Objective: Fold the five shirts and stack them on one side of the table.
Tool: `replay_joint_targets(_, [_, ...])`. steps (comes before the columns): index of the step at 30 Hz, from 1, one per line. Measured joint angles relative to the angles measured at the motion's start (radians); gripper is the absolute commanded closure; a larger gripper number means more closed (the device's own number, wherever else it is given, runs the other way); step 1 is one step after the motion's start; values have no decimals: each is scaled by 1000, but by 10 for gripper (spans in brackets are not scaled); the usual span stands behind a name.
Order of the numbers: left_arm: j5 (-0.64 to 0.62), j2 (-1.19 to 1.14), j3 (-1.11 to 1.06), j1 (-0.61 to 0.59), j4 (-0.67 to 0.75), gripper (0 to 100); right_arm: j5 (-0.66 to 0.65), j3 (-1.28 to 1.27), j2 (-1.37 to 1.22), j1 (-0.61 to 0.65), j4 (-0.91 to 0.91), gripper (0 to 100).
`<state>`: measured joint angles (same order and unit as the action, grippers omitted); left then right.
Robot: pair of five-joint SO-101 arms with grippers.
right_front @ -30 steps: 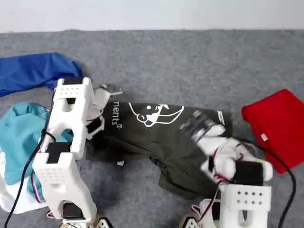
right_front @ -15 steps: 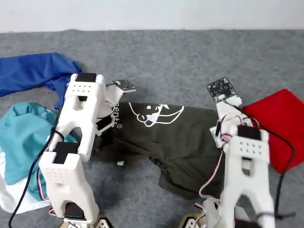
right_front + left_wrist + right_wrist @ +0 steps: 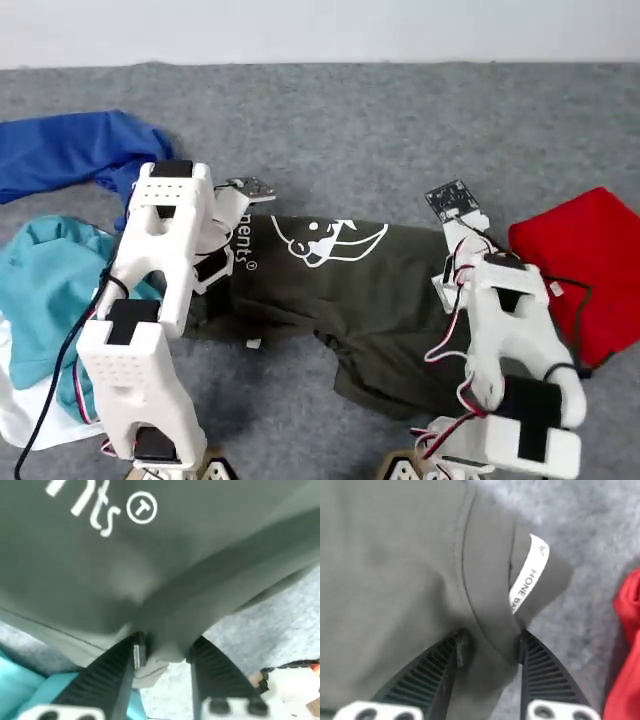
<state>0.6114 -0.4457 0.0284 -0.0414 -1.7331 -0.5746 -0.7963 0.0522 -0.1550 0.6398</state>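
L gripper (image 3: 162, 652): jaws nearly closed, pinching a fold at the left edge of the olive shirt (image 3: 370, 290). R gripper (image 3: 490, 647): jaws part open around its right hem, by the label (image 3: 527, 575). Olive shirt lies rumpled on the table (image 3: 400, 130). Red shirt (image 3: 590, 260) is just right of it; teal shirt (image 3: 40, 290) and blue shirt (image 3: 70, 150) are to its left.

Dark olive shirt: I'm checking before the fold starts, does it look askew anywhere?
Yes. The dark olive shirt lies rumpled, not flat: its near edge is bunched into folds and juts out unevenly. The left gripper pinches a side edge; the right gripper is still open around the other.
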Motion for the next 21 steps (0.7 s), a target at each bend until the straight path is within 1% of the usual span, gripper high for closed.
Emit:
replay_joint_targets(2, [0,0,0,0,0,859,0,18,-20,0,0,872])
replay_joint_targets(5, [0,0,0,0,0,860,0,43,-48,-2,0,992])
replay_joint_targets(7, [0,0,0,0,0,860,-18,63,-58,-5,5,973])
replay_joint_targets(9, [0,0,0,0,0,860,-38,77,-64,-5,11,993])
replay_joint_targets(11, [0,0,0,0,0,860,-43,77,-64,-5,11,988])
replay_joint_targets(21, [0,0,0,0,0,862,-49,308,-87,-5,110,990])
